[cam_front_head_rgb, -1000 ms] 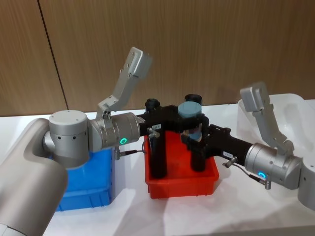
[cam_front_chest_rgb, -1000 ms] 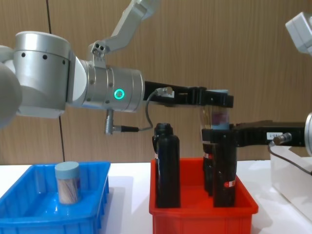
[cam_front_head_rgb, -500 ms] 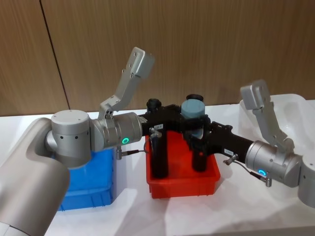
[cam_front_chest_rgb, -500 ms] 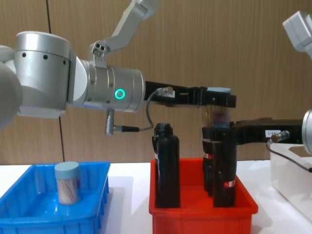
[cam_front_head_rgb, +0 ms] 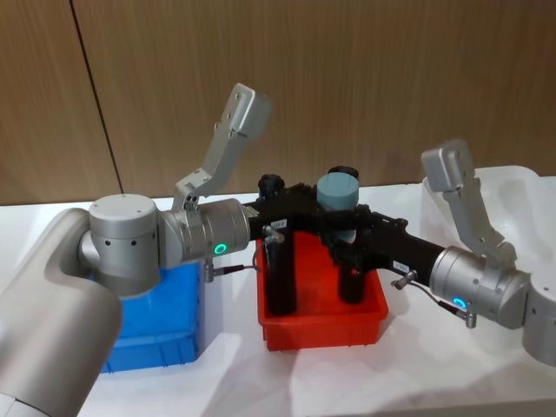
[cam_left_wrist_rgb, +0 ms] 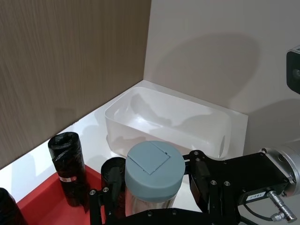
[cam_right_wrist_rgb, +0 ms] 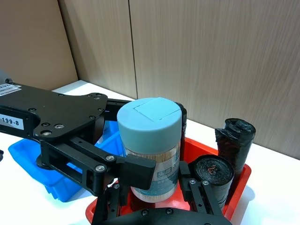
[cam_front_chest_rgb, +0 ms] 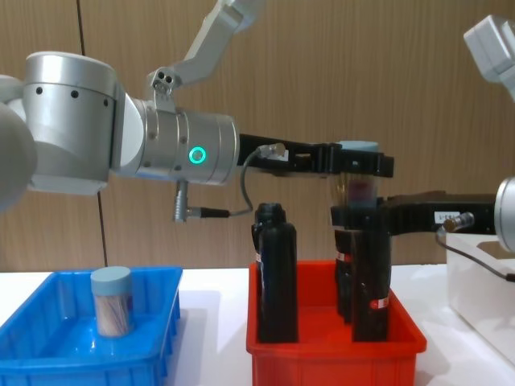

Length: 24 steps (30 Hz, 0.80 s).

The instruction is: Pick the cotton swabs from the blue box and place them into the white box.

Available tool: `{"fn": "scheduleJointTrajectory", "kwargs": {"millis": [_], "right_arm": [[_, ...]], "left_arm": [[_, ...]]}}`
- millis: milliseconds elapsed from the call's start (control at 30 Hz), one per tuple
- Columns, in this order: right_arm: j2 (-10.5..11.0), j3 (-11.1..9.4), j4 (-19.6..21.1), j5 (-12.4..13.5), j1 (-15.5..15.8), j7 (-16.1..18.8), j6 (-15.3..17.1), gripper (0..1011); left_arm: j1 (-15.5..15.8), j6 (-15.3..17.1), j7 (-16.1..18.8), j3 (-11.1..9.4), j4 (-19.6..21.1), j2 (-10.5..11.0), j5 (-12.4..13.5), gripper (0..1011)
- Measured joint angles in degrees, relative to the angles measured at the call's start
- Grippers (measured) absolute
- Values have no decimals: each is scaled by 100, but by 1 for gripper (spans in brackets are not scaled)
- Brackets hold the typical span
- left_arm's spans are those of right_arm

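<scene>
Cotton swabs jar (cam_front_chest_rgb: 359,190) hangs in the air, surrounded just under its lid by the open left gripper (cam_front_chest_rgb: 360,165). The right gripper (cam_front_chest_rgb: 360,215) clamps the jar just below the left one. A red bin (cam_front_chest_rgb: 334,359) of black bottles (cam_front_chest_rgb: 276,273) stands beneath both.

At the head view's lower left the left arm (cam_front_head_rgb: 122,243) hides most of the blue box (cam_front_head_rgb: 155,352), and the white box (cam_front_head_rgb: 532,186) is cut off by the right edge. In the chest view's middle, the fingers (cam_front_chest_rgb: 380,165) of the left gripper (cam_front_chest_rgb: 362,165) cover the upper part of the jar (cam_front_chest_rgb: 360,190) they surround.
</scene>
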State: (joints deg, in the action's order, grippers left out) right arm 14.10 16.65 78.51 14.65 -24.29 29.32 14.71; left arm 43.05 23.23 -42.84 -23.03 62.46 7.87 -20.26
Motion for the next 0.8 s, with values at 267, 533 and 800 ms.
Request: {"fn": "scheduleJointTrajectory", "kwargs": {"millis": [267, 533, 800], "right_arm": [[33, -10, 7, 53, 28, -87, -6, 618], [121, -81, 18, 125, 97, -258, -7, 618], [251, -218, 31, 216, 184, -515, -8, 618]], "left_arm": [[0, 0, 0, 0, 0, 0, 1, 1002], [0, 0, 1, 1, 0, 0, 1, 1003], [0, 0, 2, 1, 0, 0, 2, 1003]]}}
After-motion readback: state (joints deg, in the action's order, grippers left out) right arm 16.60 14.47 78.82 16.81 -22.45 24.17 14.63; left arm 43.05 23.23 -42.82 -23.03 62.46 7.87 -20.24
